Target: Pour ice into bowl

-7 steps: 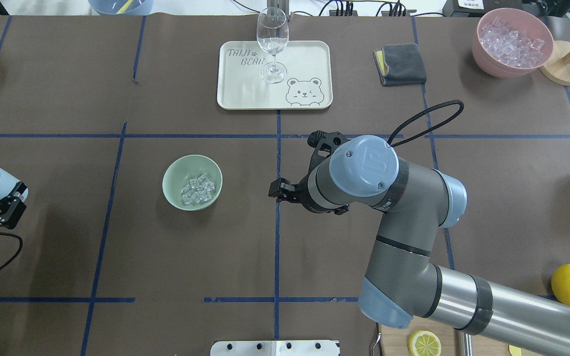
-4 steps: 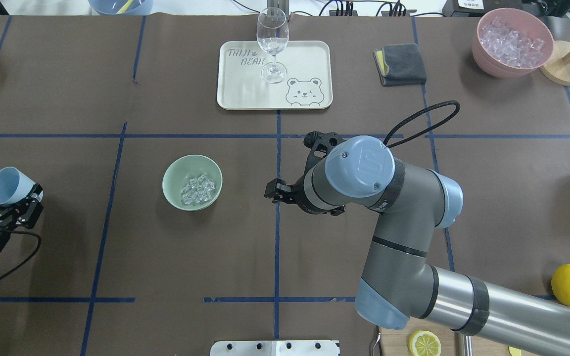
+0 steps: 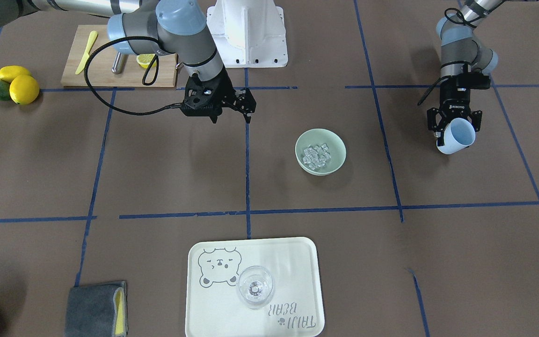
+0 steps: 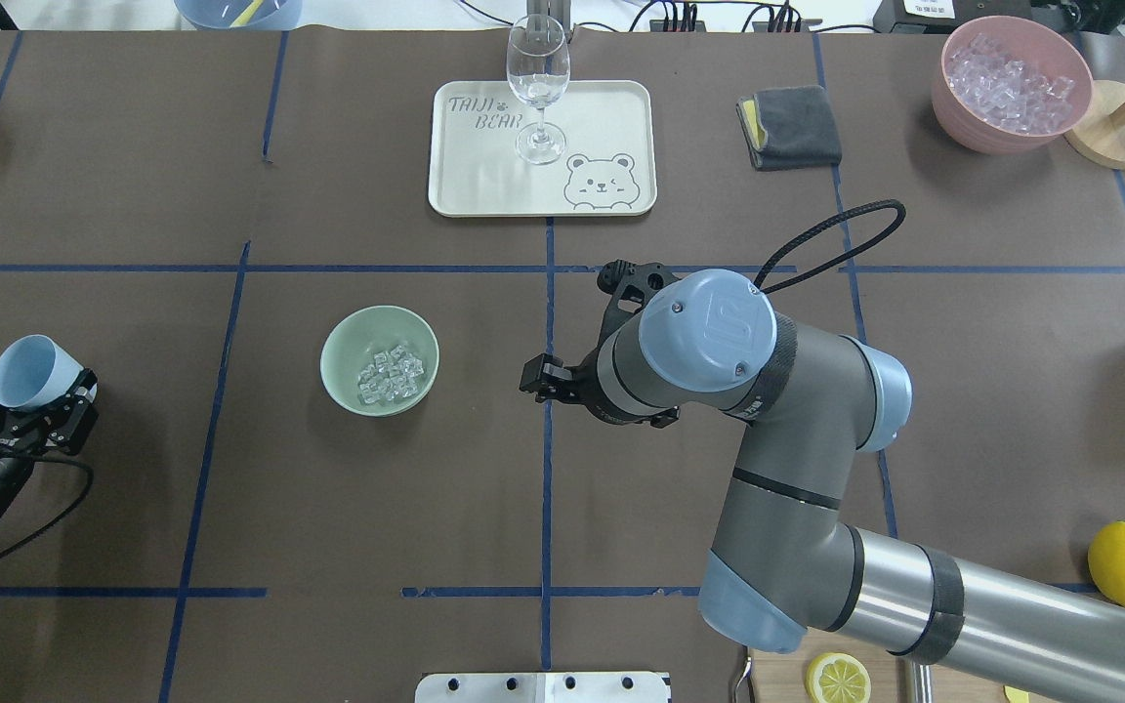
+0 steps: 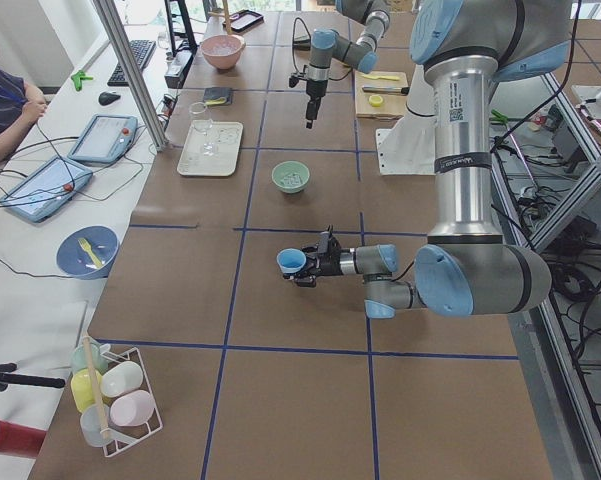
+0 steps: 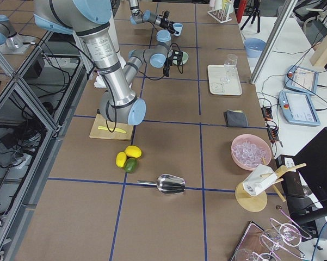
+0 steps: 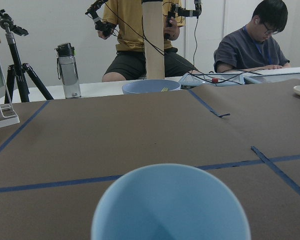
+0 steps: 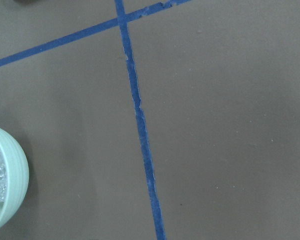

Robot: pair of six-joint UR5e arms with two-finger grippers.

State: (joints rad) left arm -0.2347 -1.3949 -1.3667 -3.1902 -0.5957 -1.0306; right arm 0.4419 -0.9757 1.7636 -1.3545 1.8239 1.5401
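Ice lies heaped inside the mint-green bowl. Well apart on the far left, the left gripper pinches a light blue cup, which is upright. Right of the bowl, the right gripper hovers near it, jaws spread and empty.
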